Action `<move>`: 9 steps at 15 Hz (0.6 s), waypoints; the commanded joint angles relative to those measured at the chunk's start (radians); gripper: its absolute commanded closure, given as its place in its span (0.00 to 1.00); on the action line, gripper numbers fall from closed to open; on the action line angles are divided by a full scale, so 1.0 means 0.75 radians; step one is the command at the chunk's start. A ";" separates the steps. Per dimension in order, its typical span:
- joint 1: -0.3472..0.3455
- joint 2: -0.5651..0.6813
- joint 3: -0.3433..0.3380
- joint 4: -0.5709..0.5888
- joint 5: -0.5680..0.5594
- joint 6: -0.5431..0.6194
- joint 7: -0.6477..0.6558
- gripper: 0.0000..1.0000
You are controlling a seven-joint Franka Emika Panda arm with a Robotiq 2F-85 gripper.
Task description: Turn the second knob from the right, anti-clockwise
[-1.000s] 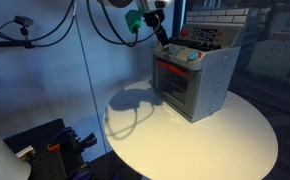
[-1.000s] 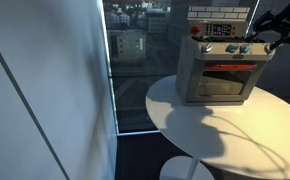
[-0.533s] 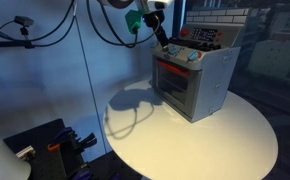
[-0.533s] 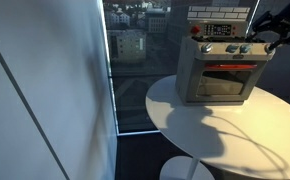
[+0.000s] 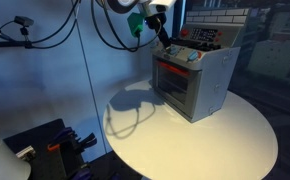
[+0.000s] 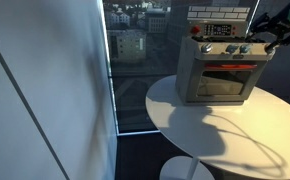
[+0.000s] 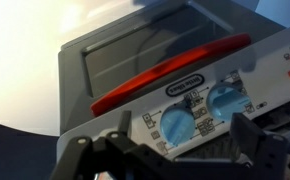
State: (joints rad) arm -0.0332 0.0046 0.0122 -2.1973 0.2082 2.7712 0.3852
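Note:
A grey toy oven [image 5: 195, 80] with a red door handle stands on the round white table [image 5: 215, 140]; it also shows in the other exterior view [image 6: 222, 75]. A row of light-blue knobs runs along its front panel. The wrist view shows three of them, one cut off at the right edge. My gripper [image 7: 170, 152] is open just in front of the panel, its two dark fingers on either side of the nearer blue knob, not touching it. In both exterior views the gripper [image 5: 163, 40] [image 6: 269, 42] hovers at the oven's upper front edge.
The oven's back panel carries a red button [image 6: 195, 30] and a display. A window with a city view [image 6: 135, 50] stands behind the table. Cables hang from my arm, and dark equipment [image 5: 55, 140] lies beside the table.
The gripper has shifted very slightly towards the oven's knob panel. The oven has not moved.

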 commanded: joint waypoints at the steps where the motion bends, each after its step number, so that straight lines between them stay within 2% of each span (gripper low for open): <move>1: 0.017 0.033 -0.006 0.026 0.046 0.056 0.005 0.00; 9: 0.051 0.029 0.011 -0.005 0.196 0.183 -0.019 0.00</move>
State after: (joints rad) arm -0.0031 0.0284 0.0176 -2.1981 0.3032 2.8719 0.3856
